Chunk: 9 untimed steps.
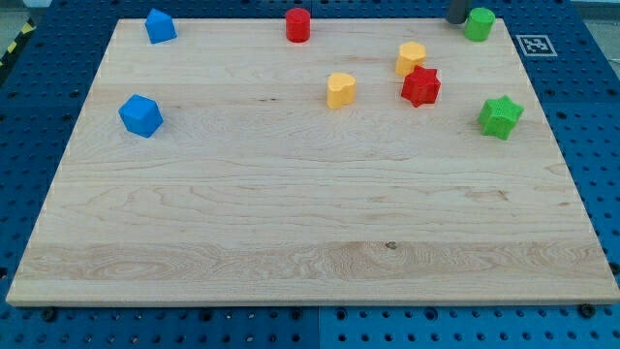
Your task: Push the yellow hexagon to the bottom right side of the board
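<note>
Wooden board point(291, 223) on blue pegboard. Yellow hexagon point(411, 57) far right, touching red star point(420, 86); yellow heart point(340, 90) left of it. My tip point(455, 19) far, beside green cylinder point(479, 23), holding nothing.

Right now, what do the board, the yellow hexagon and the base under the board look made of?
Board: light wood, matte, with visible grain lines and a small knot. Yellow hexagon: probably plastic, with uniform saturated colour and a soft sheen; could be painted. Base: blue perforated panel, likely metal or plastic; can't tell. My tip sits by the green block.
</note>
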Available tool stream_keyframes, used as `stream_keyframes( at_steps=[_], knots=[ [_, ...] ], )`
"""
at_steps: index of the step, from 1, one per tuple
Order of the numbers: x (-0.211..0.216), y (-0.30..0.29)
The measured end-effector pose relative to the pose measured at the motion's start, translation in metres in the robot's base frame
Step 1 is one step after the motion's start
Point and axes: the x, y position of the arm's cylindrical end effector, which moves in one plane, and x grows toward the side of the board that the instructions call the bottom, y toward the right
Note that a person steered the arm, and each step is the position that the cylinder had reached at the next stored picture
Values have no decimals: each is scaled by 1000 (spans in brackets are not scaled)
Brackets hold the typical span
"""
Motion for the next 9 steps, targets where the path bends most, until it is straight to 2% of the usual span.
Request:
stream_keyframes(
  at_steps=[1, 3, 7, 9],
  knots=[
    [2, -48],
    [86, -46],
    [95, -53],
    [123, -54]
  ],
)
